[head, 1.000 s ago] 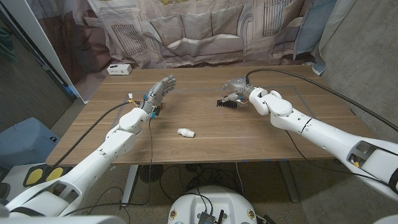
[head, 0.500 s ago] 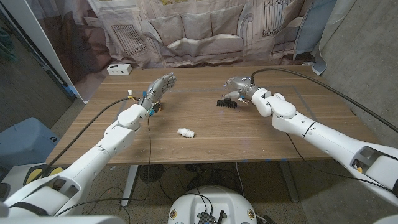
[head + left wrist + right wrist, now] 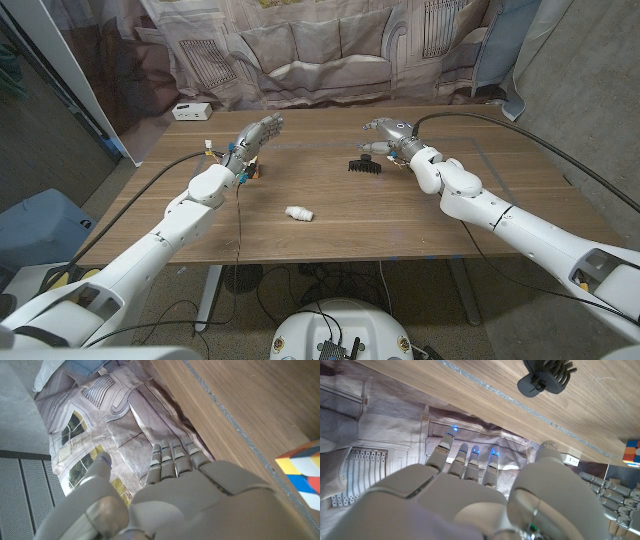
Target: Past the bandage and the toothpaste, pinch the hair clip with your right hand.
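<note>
My right hand (image 3: 385, 133) hovers over the far middle of the wooden table (image 3: 400, 215) in the head view, fingers spread and gently curled, holding nothing. The hair clip (image 3: 366, 166) lies on the table just on the near side of it, apart from the fingertips. The clip is black, toothed like a small claw, with its long axis running across the table, left to right, and its teeth pointing towards me. My left hand (image 3: 254, 140) stands over the left part of the table, fingers nearly straight and close together, empty too. A small colourful cube (image 3: 247, 173) sits close beside its wrist. Nearer me, towards the middle, lies a small white roll, the bandage (image 3: 299, 213). A white box (image 3: 190, 111) sits at the far left corner, and a printed cloth backdrop (image 3: 320, 50) hangs behind.

In the left wrist view, my left hand (image 3: 170, 495) shows its grey, smooth palm, fingers extended side by side with the thumb off to one side. The cube (image 3: 302, 472) shows red, yellow, blue and white squares on the wood grain.

In the right wrist view, my right hand (image 3: 470, 495) is open, small blue lights showing on its fingers. The clip (image 3: 545, 376) lies on the table beyond them, untouched, its dark teeth fanned out from a rounded body.
</note>
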